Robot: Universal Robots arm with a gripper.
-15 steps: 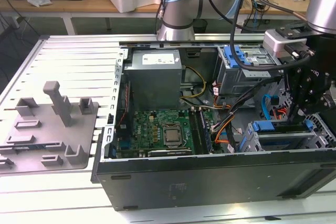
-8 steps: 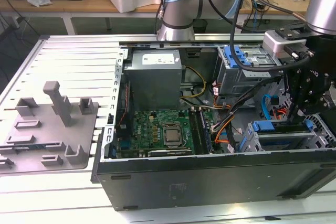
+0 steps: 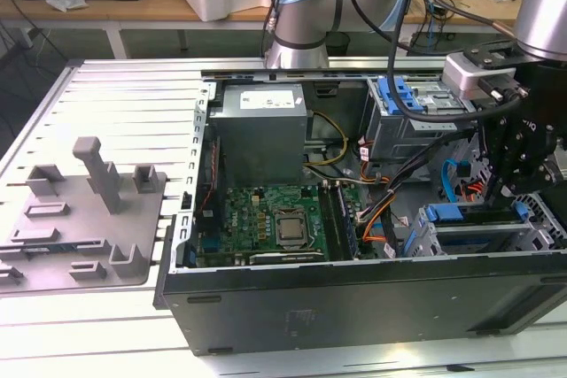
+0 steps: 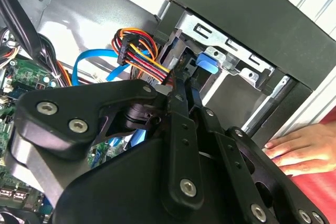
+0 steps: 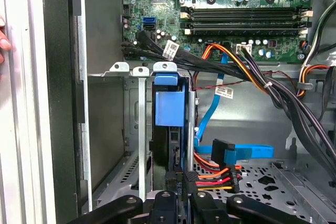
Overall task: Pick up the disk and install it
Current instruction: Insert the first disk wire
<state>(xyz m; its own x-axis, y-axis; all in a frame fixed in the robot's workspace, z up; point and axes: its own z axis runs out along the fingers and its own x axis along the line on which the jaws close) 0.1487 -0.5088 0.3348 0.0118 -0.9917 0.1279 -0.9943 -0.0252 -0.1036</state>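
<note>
The disk [image 3: 469,214] sits edge-on in a slot of the drive cage [image 3: 423,238] at the front corner of the open computer case, on the exterior view's right. In the first wrist view its bright blue carrier [image 5: 169,103] stands between the cage's metal rails. Its blue tab [image 4: 207,62] shows in the second wrist view. My gripper [image 3: 507,190] hangs just above the cage. Its black fingers [image 4: 178,108] lie close together, with the tips at the disk's near end [image 5: 178,198]. The disk is held between them.
Orange, red and black cables [image 5: 231,61] and a blue flat cable [image 5: 247,150] run beside the cage. The motherboard [image 3: 275,219], grey power supply [image 3: 261,130] and an upper bay with blue bracket [image 3: 412,95] are inside. A hand [image 4: 299,150] rests outside the case. A grey fixture [image 3: 80,219] lies left.
</note>
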